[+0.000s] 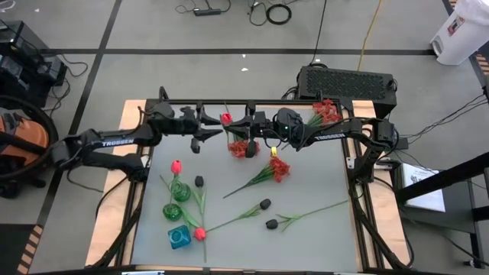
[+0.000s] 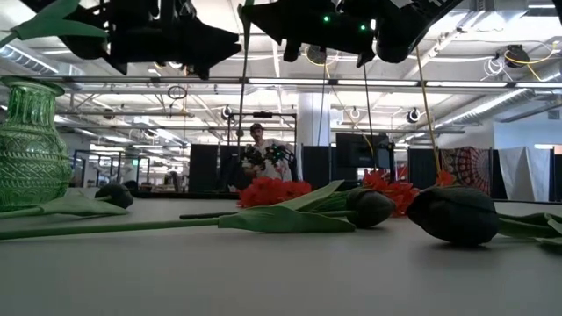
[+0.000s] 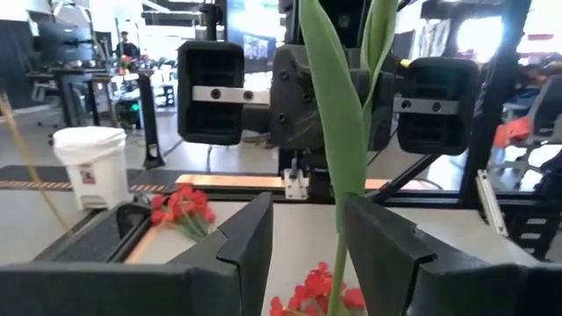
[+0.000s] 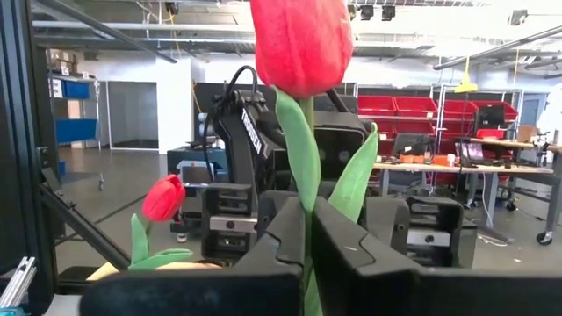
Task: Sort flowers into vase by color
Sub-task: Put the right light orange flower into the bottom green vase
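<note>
Midair, a red tulip (image 4: 301, 42) is passing between the arms at the table's far edge. Right gripper (image 4: 307, 230) pinches its stem just under the bloom; left gripper (image 3: 303, 230) has its fingers spread around the lower stem and leaf, not yet closed. It looks light and floppy, with a thin stem, so grip the stem, never the petals. One green vase (image 1: 181, 191) holds a tulip; the other green vase (image 1: 173, 211) and the teal vase (image 1: 178, 238) look empty
</note>
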`<state>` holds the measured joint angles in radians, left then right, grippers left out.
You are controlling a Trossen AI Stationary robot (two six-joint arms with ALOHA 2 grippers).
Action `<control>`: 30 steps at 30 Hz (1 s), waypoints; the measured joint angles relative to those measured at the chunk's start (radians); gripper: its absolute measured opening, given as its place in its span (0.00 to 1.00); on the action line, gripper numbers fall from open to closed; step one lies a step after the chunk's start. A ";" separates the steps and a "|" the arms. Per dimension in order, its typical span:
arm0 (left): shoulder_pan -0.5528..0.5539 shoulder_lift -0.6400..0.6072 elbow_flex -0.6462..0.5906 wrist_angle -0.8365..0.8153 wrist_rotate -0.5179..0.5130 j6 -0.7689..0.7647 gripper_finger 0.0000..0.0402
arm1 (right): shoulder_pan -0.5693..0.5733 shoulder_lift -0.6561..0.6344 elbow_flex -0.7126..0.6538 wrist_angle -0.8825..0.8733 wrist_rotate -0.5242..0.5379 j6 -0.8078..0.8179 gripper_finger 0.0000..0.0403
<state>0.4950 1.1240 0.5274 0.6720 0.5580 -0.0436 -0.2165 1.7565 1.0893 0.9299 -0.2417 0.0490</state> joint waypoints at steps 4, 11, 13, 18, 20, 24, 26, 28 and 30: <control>-0.004 0.024 0.000 0.018 0.028 -0.005 0.36 | 0.000 0.000 0.000 0.000 0.000 0.000 0.00; -0.035 0.036 0.000 0.052 0.039 -0.005 0.36 | 0.000 0.000 0.000 0.000 0.000 0.000 0.00; -0.043 0.036 0.000 0.073 0.039 -0.005 0.36 | 0.000 0.000 0.000 0.000 0.001 0.000 0.00; -0.060 0.036 0.000 0.112 0.038 -0.005 0.36 | 0.001 0.000 0.000 0.000 0.000 0.009 0.00; -0.064 0.035 0.000 0.117 0.035 -0.005 0.36 | 0.001 0.000 0.000 -0.001 0.000 0.018 0.00; -0.064 0.035 0.000 0.112 0.033 -0.005 0.36 | 0.009 0.000 0.000 -0.008 0.001 0.018 0.00; -0.064 0.035 0.000 0.107 0.032 -0.005 0.36 | 0.015 0.000 0.000 -0.008 0.003 0.018 0.00; -0.066 0.035 0.000 0.107 0.032 -0.009 0.36 | 0.022 0.000 0.000 -0.008 0.004 0.018 0.00; -0.066 0.035 0.000 0.107 0.032 -0.013 0.36 | 0.026 0.000 0.000 -0.008 0.004 0.018 0.00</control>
<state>0.4290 1.1595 0.5270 0.7788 0.5896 -0.0567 -0.1900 1.7565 1.0893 0.9222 -0.2379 0.0673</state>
